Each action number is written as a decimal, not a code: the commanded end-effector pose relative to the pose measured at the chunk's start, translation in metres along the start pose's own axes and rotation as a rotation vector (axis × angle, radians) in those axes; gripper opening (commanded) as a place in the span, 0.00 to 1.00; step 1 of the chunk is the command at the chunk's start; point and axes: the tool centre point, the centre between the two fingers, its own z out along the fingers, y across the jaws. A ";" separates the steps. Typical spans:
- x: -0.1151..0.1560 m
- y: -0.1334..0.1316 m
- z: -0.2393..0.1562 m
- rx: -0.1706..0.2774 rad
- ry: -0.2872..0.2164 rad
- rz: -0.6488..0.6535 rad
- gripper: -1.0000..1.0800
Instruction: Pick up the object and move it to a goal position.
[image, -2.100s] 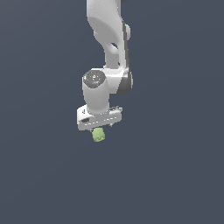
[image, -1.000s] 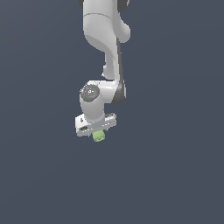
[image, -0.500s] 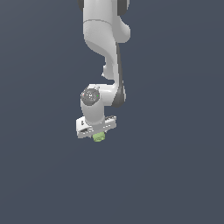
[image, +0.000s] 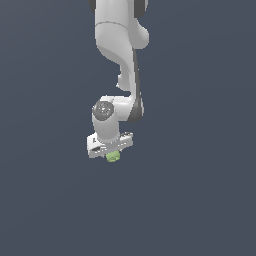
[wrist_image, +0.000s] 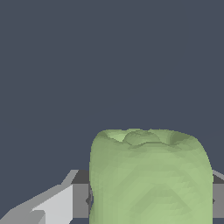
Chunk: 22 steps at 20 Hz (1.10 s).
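Observation:
The object (image: 113, 156) is a small light-green lumpy block. It hangs just under the white hand of the arm in the exterior view. My gripper (image: 112, 154) is shut on it, with most of the block tucked beneath the hand's crossbar. In the wrist view the object (wrist_image: 151, 177) fills the near field, rounded and dimpled on its far face, squeezed between two grey fingers (wrist_image: 81, 200), one on each side of it. The arm reaches down from above, its wrist bent over the block.
A plain dark blue-grey surface (image: 200, 200) fills both views, with no other object, edge or marker in sight.
The hand has drifted slightly toward the exterior view's left and a little lower, coming down over the block. The arm's upper links have straightened over it. The gripper has closed on the block.

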 end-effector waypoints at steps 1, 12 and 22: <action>0.001 0.001 -0.004 0.000 0.001 0.000 0.00; 0.016 0.012 -0.066 0.000 0.001 0.000 0.00; 0.041 0.030 -0.161 0.000 0.001 0.000 0.00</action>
